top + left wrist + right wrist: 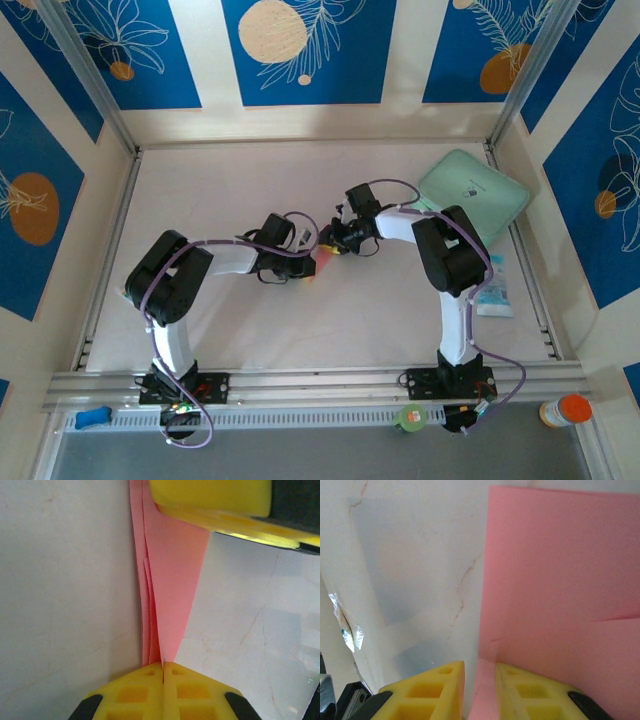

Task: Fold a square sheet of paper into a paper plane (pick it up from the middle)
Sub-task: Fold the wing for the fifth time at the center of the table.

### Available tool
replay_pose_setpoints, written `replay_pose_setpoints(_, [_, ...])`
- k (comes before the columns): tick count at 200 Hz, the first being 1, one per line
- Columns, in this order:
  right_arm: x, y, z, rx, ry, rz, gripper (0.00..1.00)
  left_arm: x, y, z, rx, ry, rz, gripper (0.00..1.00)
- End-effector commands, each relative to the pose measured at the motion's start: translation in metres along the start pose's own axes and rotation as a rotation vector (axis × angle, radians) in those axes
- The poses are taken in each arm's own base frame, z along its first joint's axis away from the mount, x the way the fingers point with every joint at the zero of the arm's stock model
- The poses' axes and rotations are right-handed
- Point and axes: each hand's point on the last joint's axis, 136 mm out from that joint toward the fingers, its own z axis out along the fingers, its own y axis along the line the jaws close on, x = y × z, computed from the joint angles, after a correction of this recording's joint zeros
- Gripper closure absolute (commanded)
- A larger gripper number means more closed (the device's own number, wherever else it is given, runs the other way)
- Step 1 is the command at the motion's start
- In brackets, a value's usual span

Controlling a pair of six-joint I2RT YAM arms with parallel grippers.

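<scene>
Because the two arms meet over the middle of the surface [250,190], the pink paper [170,580] is between them rather than lying flat, which suits working a crease. The left hand [162,670] has its jaws pressed fully together on the narrow end, where several folded layers gather towards a point. Pinching there probably stops the layers sliding against each other. The right hand [479,680] is at the wider end. Its jaws stand slightly apart, and the folded edge of the paper runs down into that gap and fills part of it. Seen from the left wrist, one yellow finger [210,497] of the right hand lies across the top of the paper. The two hands therefore sit at opposite ends of a long tapering shape, but only the left grips it. I judge the folding partway along: a pointed form, but no finished plane.

Much is hidden. From above, the arms cover nearly all the paper, leaving a small pink sliver between the hands. How many layers there are, and whether the paper's lower edge touches the surface, I cannot tell. The right wrist view cuts the paper off at its right side, where a faint line could be a crease or a slit. A green pad [475,192] and a small packet [495,287] lie well apart at the right, playing no part.
</scene>
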Motion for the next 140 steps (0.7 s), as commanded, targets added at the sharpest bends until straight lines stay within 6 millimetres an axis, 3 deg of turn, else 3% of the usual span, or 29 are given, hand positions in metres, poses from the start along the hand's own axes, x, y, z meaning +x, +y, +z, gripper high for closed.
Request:
replay_pose_setpoints(1, [-0.013, -0.022, 0.002, 0.058, -0.02, -0.001, 0.76, 0.022, 0.022, 0.008, -0.073, 0.076, -0.045, 0.95])
replay_pose_setpoints(38, [-0.014, -0.028, 0.002, 0.071, -0.016, -0.004, 0.76, 0.018, 0.018, 0.004, -0.066, 0.063, -0.038, 0.94])
replay_pose_setpoints(84, [-0.001, -0.039, 0.009, 0.09, 0.014, 0.007, 0.77, 0.002, -0.005, -0.016, -0.024, 0.002, -0.011, 0.86])
replay_pose_setpoints(140, [-0.001, -0.038, 0.01, 0.097, 0.013, 0.004, 0.78, 0.015, -0.001, -0.016, -0.02, 0.031, -0.038, 0.87])
